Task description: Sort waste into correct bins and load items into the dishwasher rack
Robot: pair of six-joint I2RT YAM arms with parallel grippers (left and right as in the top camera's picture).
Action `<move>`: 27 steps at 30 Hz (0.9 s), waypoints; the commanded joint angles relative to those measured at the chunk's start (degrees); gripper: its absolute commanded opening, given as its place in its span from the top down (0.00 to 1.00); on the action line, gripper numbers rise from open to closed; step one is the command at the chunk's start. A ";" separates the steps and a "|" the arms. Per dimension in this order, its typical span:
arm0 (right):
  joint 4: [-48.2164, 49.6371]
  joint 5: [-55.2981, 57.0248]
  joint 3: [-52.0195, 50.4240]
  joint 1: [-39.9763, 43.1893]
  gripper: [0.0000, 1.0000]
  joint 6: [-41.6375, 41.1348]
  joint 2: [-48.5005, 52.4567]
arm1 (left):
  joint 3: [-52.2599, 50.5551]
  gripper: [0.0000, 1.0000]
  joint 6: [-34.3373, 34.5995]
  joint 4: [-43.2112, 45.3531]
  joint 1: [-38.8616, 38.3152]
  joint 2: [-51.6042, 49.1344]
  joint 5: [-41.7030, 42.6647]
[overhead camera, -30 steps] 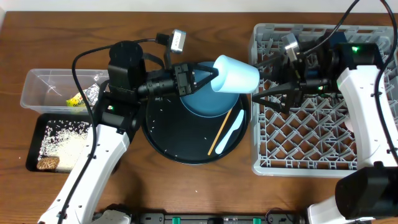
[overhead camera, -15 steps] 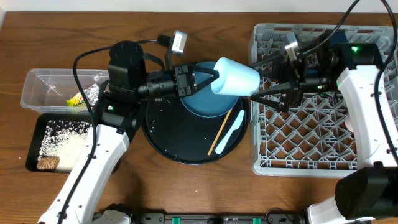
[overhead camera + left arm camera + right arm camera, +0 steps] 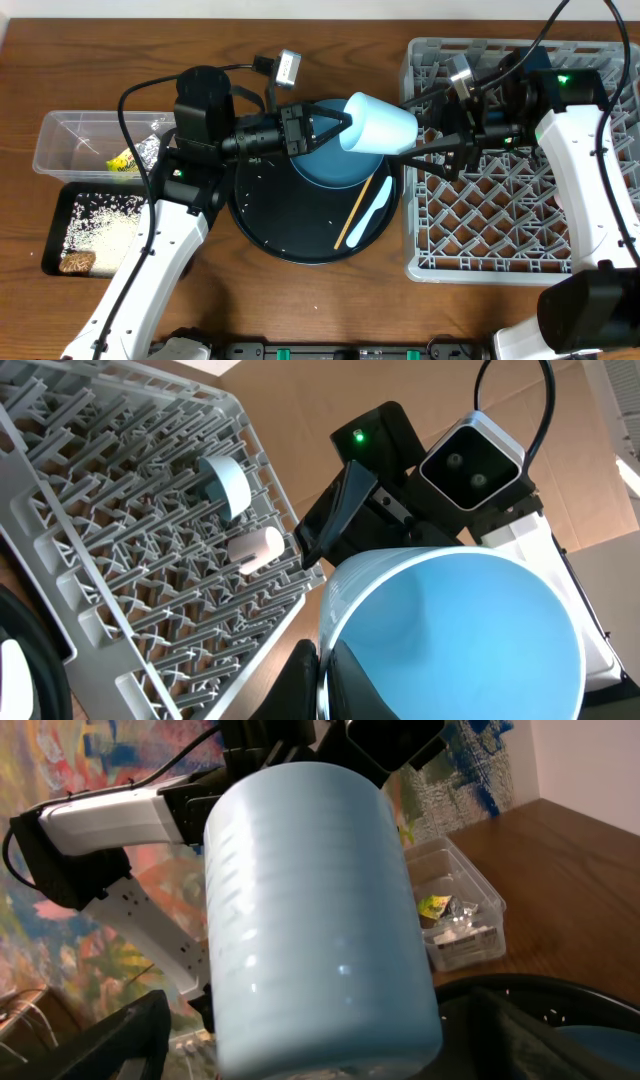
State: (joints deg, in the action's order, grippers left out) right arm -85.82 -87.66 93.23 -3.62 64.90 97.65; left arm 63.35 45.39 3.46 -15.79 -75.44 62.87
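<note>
At the far left of the counter [image 3: 30,60], the clear tub [image 3: 60,135] is seen with the yellow-green wrapper [image 3: 121,162] and the foil ball [image 3: 148,150] inside, both partly covered by the left arm. Beside it, the shallow black tray [image 3: 50,230] is strewn with rice grains [image 3: 100,207], and a brown lump [image 3: 77,262] lies in one corner. The left claw [image 3: 338,122] is clamped on the rim of the light blue cup [image 3: 382,122], which is held on its side in the air above the dark blue plate [image 3: 335,168]. That plate is largely hidden beneath cup and claw. On the round black tray [image 3: 280,225] the chopstick [image 3: 354,212] and white spoon [image 3: 377,210] are laid side by side. The right claw [image 3: 412,128] is spread apart around the cup's closed end; whether its fingers touch the cup cannot be told. In the rack [image 3: 500,240], the white bowl [image 3: 226,482] and a faintly pink cup [image 3: 256,548] are made out only from the left wrist, being hidden overhead by the right arm.
</note>
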 commanded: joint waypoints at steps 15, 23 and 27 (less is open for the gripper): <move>2.71 -1.70 -0.17 -2.05 0.29 0.90 -0.48 | 0.42 0.94 0.83 0.26 0.09 -0.15 1.27; 2.71 -1.68 -0.17 -2.03 0.50 0.90 -0.48 | 0.42 0.94 0.79 0.26 0.09 -0.15 1.18; 2.71 -0.81 -0.17 -1.55 0.50 -1.16 -0.48 | 0.42 0.90 -0.24 0.31 1.11 -0.15 0.72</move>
State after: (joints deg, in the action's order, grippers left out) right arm -83.09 -87.53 93.21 -5.21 64.99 97.65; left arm 63.35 46.30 3.49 -15.77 -75.44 63.09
